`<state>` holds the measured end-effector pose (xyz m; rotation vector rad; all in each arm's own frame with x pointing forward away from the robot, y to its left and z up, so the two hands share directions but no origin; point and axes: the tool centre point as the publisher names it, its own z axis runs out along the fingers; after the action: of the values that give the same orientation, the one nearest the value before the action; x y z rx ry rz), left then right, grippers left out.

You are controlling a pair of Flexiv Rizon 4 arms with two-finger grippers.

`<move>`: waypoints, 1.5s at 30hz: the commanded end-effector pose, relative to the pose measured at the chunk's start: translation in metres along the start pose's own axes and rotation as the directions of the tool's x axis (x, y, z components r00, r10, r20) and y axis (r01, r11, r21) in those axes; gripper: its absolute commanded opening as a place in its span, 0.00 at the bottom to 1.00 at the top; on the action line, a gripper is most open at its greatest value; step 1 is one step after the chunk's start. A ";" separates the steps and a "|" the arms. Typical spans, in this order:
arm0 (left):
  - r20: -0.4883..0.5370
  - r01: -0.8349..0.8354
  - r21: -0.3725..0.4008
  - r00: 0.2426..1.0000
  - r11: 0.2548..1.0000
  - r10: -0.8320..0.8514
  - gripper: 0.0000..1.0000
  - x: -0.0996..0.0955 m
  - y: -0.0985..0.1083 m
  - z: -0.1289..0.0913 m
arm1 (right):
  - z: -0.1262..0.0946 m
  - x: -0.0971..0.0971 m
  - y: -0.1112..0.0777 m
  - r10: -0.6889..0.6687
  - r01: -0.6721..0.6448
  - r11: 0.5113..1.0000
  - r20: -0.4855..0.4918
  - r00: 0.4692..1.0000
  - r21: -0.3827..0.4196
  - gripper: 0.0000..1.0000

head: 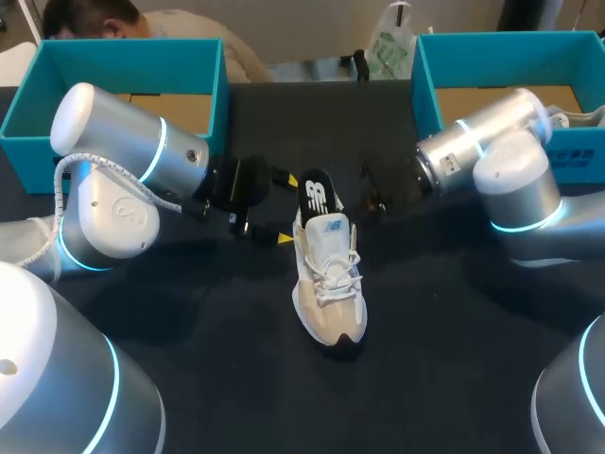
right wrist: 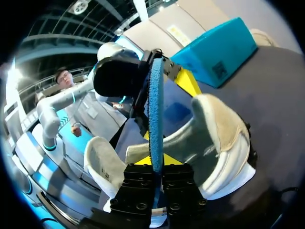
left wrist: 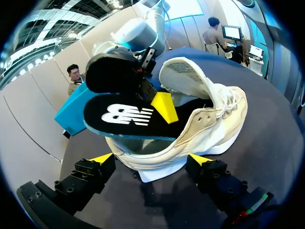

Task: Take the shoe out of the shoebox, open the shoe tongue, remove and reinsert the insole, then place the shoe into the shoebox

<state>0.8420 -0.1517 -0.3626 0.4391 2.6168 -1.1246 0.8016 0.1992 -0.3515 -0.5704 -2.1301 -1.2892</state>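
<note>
Two teal shoeboxes, shoe lying outside both, right pincer clamping insole, left pincer grip unclear

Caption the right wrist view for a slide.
Right gripper pinches the black-and-blue foam insole edge-on, partly out of the cream mesh sneaker.

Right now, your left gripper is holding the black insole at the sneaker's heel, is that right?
Not quite. It is my right gripper that is holding the black insole at the heel of the sneaker. The right wrist view shows the insole pinched edge-on between that gripper's two fingers. My left gripper is open beside the sneaker.
</note>
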 end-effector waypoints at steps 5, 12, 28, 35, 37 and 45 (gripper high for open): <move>-0.001 0.000 -0.003 1.000 1.000 0.000 1.00 0.000 -0.001 0.000 | -0.008 0.001 0.015 -0.036 0.036 0.999 0.020 0.999 0.015 0.17; -0.001 0.000 -0.003 1.000 1.000 0.000 1.00 0.000 -0.001 0.000 | -0.007 -0.005 0.018 -0.044 0.044 0.999 0.014 0.999 0.020 0.20; -0.001 0.000 -0.003 1.000 1.000 0.000 1.00 0.000 -0.001 0.000 | -0.004 0.005 -0.001 0.140 -0.137 0.988 -0.033 0.990 0.073 0.00; -0.001 0.000 -0.003 1.000 1.000 0.000 1.00 0.000 -0.001 0.000 | 0.006 0.007 -0.016 0.195 -0.191 0.978 -0.041 0.980 0.085 0.00; -0.001 0.000 -0.003 1.000 1.000 0.000 1.00 0.000 -0.001 0.000 | 0.008 0.007 -0.018 0.211 -0.207 0.973 -0.037 0.977 0.100 0.00; -0.001 0.000 -0.003 1.000 1.000 0.000 1.00 0.000 -0.001 0.000 | 0.003 0.010 -0.010 0.180 -0.179 0.980 0.004 0.984 0.089 0.15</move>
<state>0.8420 -0.1517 -0.3626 0.4391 2.6168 -1.1246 0.7899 0.1986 -0.3588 -0.6883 -2.0537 -1.0900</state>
